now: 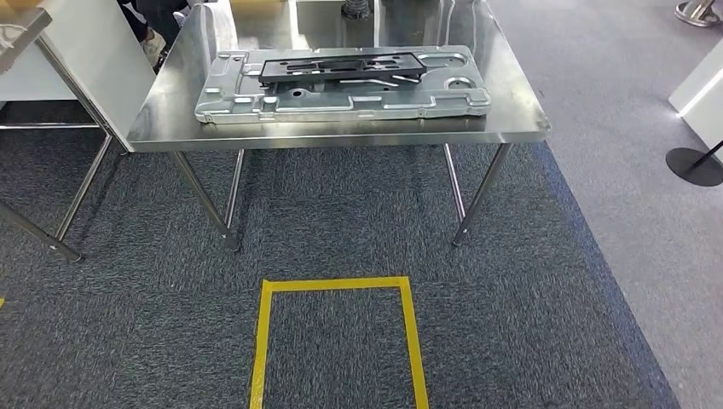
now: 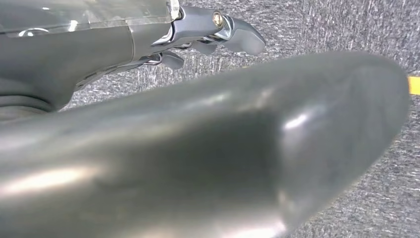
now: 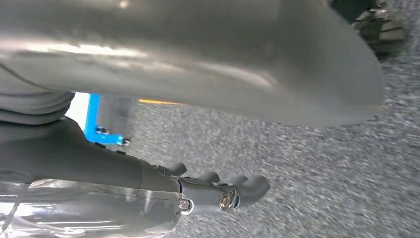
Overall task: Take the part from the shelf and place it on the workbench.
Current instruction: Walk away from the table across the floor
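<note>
A steel workbench (image 1: pixel 511 128) stands ahead of me across the carpet. On it lies a large silver stamped metal panel (image 1: pixel 341 102), with a flat black part (image 1: pixel 341 66) resting on top of it. My left hand (image 2: pixel 198 148) hangs over the carpet in the left wrist view, thick thumb in front and fingers (image 2: pixel 237 37) stretched out, holding nothing. In the right wrist view my right hand (image 3: pixel 198 54) also hangs above the floor with its fingers (image 3: pixel 223 191) apart and nothing in them.
A yellow tape rectangle (image 1: pixel 332 285) marks the carpet in front of the workbench. A white bench on metal legs (image 1: pixel 85 60) stands at the left. A black round stand base (image 1: pixel 695 166) sits on the smooth grey floor at the right. A blue frame (image 3: pixel 94 124) stands beside my right hand.
</note>
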